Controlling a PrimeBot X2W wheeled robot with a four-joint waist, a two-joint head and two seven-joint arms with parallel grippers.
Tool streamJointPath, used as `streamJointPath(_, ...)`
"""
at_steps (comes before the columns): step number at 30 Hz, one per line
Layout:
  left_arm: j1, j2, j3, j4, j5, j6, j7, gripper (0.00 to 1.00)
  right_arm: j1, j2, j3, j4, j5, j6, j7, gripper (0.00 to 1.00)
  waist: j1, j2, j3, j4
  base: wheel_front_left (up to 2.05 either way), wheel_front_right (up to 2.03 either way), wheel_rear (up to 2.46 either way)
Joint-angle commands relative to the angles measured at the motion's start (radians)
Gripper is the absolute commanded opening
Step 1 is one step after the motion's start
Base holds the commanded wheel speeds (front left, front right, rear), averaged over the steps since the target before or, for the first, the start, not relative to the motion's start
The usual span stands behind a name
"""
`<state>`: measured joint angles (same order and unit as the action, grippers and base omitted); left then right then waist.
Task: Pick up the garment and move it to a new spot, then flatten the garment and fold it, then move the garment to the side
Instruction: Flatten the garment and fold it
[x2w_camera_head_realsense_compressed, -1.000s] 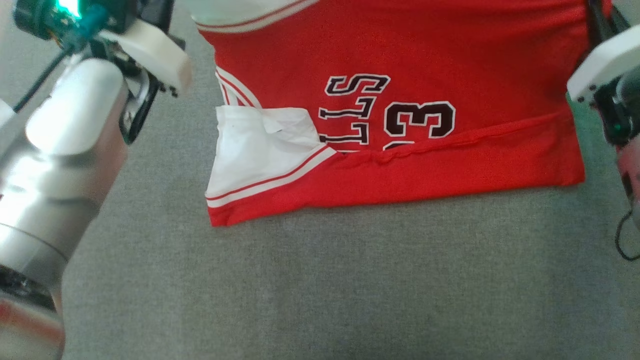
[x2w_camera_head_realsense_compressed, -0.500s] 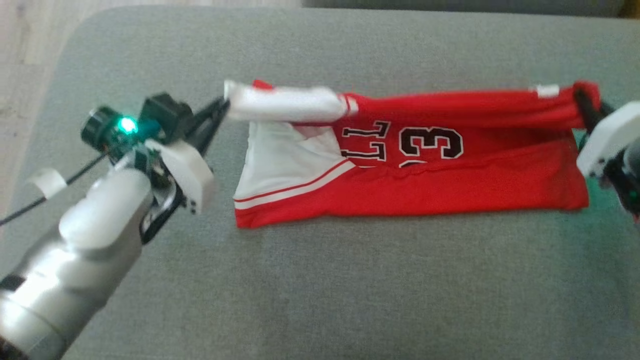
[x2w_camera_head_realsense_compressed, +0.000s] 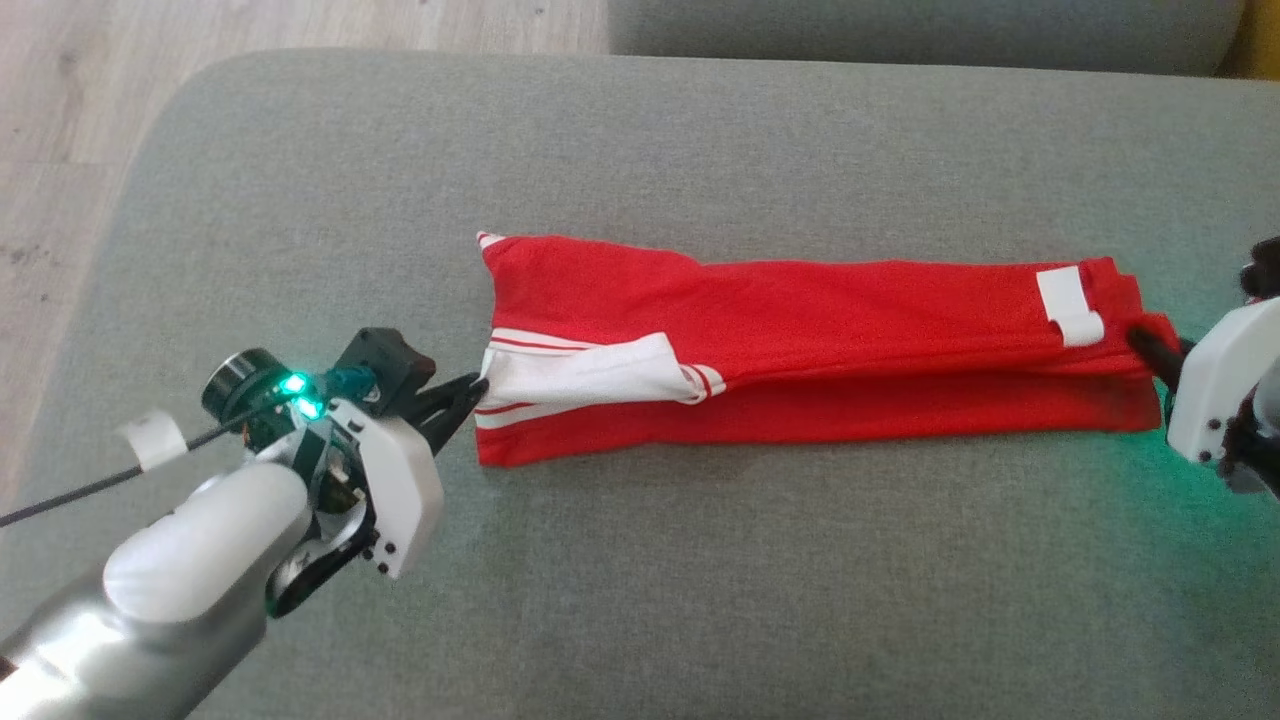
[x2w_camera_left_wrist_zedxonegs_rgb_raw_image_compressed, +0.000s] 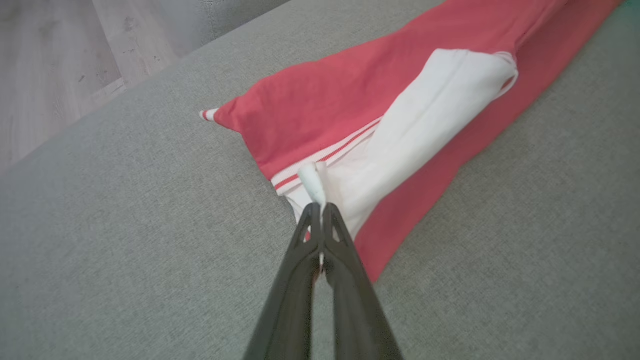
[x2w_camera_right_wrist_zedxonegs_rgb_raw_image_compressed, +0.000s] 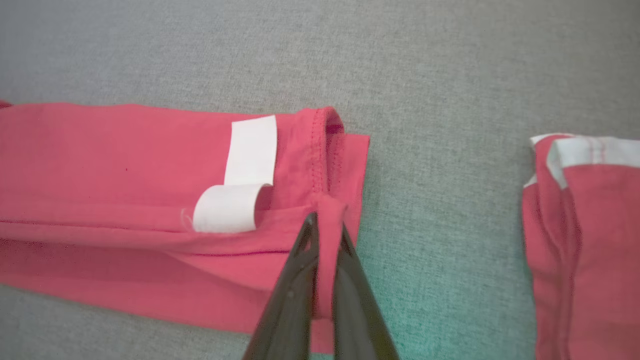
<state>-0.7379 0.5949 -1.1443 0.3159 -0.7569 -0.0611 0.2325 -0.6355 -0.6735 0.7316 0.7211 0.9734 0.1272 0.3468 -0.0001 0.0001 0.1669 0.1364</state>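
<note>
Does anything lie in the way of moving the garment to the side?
Possibly: a second red garment lies on the couch beyond the end of the garment that the right gripper pinches. Elsewhere nothing visible.

Right end effector (x2w_camera_head_realsense_compressed: 1146, 342) partly beyond head view's right edge

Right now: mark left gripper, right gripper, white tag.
left gripper (x2w_camera_left_wrist_zedxonegs_rgb_raw_image_compressed: 318, 212): left wrist view, between fingertips pinching the garment (x2w_camera_left_wrist_zedxonegs_rgb_raw_image_compressed: 310, 95).
right gripper (x2w_camera_right_wrist_zedxonegs_rgb_raw_image_compressed: 326, 225): right wrist view, between fingertips.
white tag (x2w_camera_right_wrist_zedxonegs_rgb_raw_image_compressed: 252, 150): right wrist view, its flat upper part.
</note>
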Motion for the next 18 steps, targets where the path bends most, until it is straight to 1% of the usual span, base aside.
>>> streamJointPath(1, -0.034, 0.05, 0.032, -0.023, 0.003, 0.01, 0.007, 0.0, 0.011, -0.049, 0.014, -0.021, -0.01, 0.003, 0.007, 0.0, 0.0001, -0.0001, 0.003, -0.003, 0.0, 0.0, 0.0)
streamJointPath(4, -0.032, 0.063, 0.018, -0.039, 0.025, 0.024, 0.017, 0.0, 0.005, -0.06, 0.044, -0.035, -0.023, 0.003, 0.018, 0.0, 0.0001, -0.0001, 0.008, -0.011, 0.0, 0.0, 0.0)
streamJointPath(7, -0.028, 0.065, 0.008, -0.044, 0.039, 0.033, 0.019, 0.0, 0.003, -0.055, 0.058, -0.039, -0.013, 0.003, 0.029, 0.0, 0.0001, -0.0001, 0.009, -0.017, 0.0, 0.0, 0.0)
streamJointPath(11, -0.027, 0.061, -0.008, -0.036, 0.06, 0.041, 0.019, 0.0, 0.002, -0.052, 0.076, -0.04, -0.008, 0.003, 0.032, 0.0, 0.0001, -0.0001, 0.01, -0.022, 0.0, 0.0, 0.0)
streamJointPath(15, -0.023, 0.046, -0.018, -0.022, 0.066, 0.046, 0.014, 0.0, 0.001, -0.05, 0.087, -0.031, 0.007, 0.003, 0.043, 0.0, 0.0001, -0.0001, 0.01, -0.027, 0.0, 0.0, 0.0)
streamJointPath(16, -0.021, 0.041, -0.02, -0.019, 0.067, 0.047, 0.013, 0.22, 0.001, -0.048, 0.084, -0.027, 0.014, 0.003, 0.042, 0.37, 0.0001, -0.0001, 0.009, -0.028, 0.0, 0.0, 0.0)
streamJointPath(17, -0.02, 0.037, -0.021, -0.016, 0.068, 0.048, 0.01, 0.43, 0.0, -0.045, 0.079, -0.026, 0.023, 0.003, 0.039, 0.81, 0.0001, -0.0001, 0.008, -0.029, 0.0, 0.0, 0.0)
streamJointPath(18, -0.019, 0.034, -0.022, -0.014, 0.068, 0.049, 0.008, 0.79, -0.001, -0.043, 0.074, -0.026, 0.034, 0.003, 0.038, 1.0, 0.0001, -0.0001, 0.006, -0.029, 0.0, 0.0, 0.0)
